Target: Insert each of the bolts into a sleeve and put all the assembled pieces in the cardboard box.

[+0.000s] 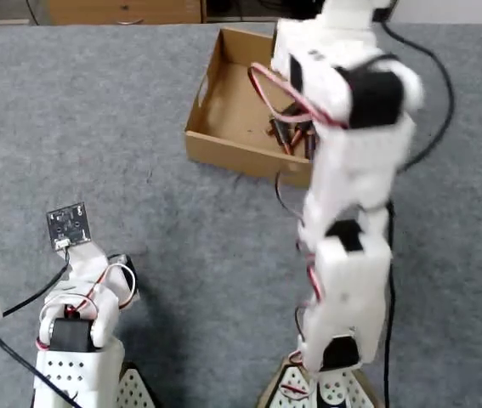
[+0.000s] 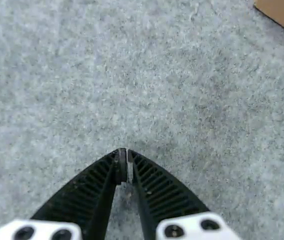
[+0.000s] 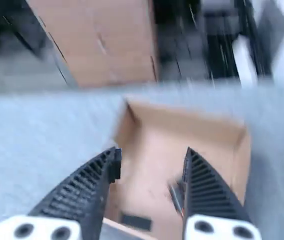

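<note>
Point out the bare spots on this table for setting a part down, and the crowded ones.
Widest bare felt: left of the cardboard box, beyond the folded left arm. Another clear strip runs between both arms. Crowded: inside the box, where assembled pieces lie under the right arm.

**Overhead cam: right arm hanging over the box**

So from above, the open brown cardboard box [image 1: 223, 151] sat toward the far side of the grey, felt-like table top [image 1: 138, 127]. A few dark coppery rod-shaped pieces [image 1: 285, 133] lay inside it, close to the near wall. The white right arm with black motor blocks [image 1: 355, 170] stretched from the near edge out over the box and hid its right part, with red and white wires looping off it. The white left arm [image 1: 75, 336] sat folded low at the near left, with a small dark square circuit board [image 1: 69, 223] at its front.
</note>
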`<state>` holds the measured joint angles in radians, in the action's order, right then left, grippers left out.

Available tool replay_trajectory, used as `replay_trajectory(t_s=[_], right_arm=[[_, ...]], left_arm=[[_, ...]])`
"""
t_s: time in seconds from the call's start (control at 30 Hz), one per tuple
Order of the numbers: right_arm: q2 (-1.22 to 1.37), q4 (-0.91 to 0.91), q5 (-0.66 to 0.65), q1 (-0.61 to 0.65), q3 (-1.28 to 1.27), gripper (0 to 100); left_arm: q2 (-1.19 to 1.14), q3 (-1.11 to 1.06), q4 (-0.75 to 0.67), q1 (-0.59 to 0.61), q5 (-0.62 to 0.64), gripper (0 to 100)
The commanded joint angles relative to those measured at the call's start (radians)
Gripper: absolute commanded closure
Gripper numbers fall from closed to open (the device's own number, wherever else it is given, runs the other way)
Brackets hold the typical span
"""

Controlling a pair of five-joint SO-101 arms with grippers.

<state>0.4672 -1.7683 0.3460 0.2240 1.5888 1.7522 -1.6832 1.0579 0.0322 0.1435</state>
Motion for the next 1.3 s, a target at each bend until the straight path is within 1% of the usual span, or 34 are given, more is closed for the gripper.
replay_trajectory(t_s=[0.0, 0.17, 0.3, 0.37, 0.47, 0.53, 0.63, 0.77, 0.87, 0.97, 1.13, 1.27], right_arm=[[-0.295, -0.021, 0.005, 0.05, -0.119, 80.7], [-0.668, -0.02, 0.005, 0.058, -0.527, 80.7], [-0.955, -0.02, 0.005, 0.056, -0.921, 80.7], [-1.082, -0.008, 0.003, 0.056, -1.129, 80.7], [-1.25, 0.064, 0.003, 0.054, -1.468, 80.7], [-1.356, 0.152, 0.003, 0.054, -1.692, 80.7], [-1.503, 0.341, 0.002, 0.054, -2.029, 80.7], [-1.678, 0.638, -0.006, 0.054, -2.465, 80.7], [-1.779, 0.835, -0.077, 0.054, -2.743, 80.7], [-1.87, 0.937, -0.132, 0.054, -2.922, 80.7], [-1.971, 0.957, -0.146, 0.047, -3.102, 80.7], [-2.045, 0.962, -0.146, -0.01, -3.16, 80.7]], left_arm=[[0.016, -0.011, 0.002, 0.008, 0.002, 98], [0.018, -0.011, 0.005, 0.011, 0.048, 98], [0.018, 0.002, 0.003, 0.008, 0.044, 98], [0.018, 0.046, 0.005, 0.0, 0.048, 98], [0.019, 0.146, 0.005, 0.0, 0.041, 98], [0.019, 0.203, 0.012, 0.0, 0.041, 98], [0.019, 0.252, 0.054, -0.002, 0.04, 98], [0.05, 0.218, 0.069, 0.002, 0.02, 98], [0.084, 0.167, 0.061, 0.002, -0.018, 98], [0.076, 0.157, 0.035, 0.011, -0.018, 98], [0.077, 0.12, -0.049, -0.025, -0.017, 98], [0.077, 0.087, -0.071, -0.078, -0.008, 98]])
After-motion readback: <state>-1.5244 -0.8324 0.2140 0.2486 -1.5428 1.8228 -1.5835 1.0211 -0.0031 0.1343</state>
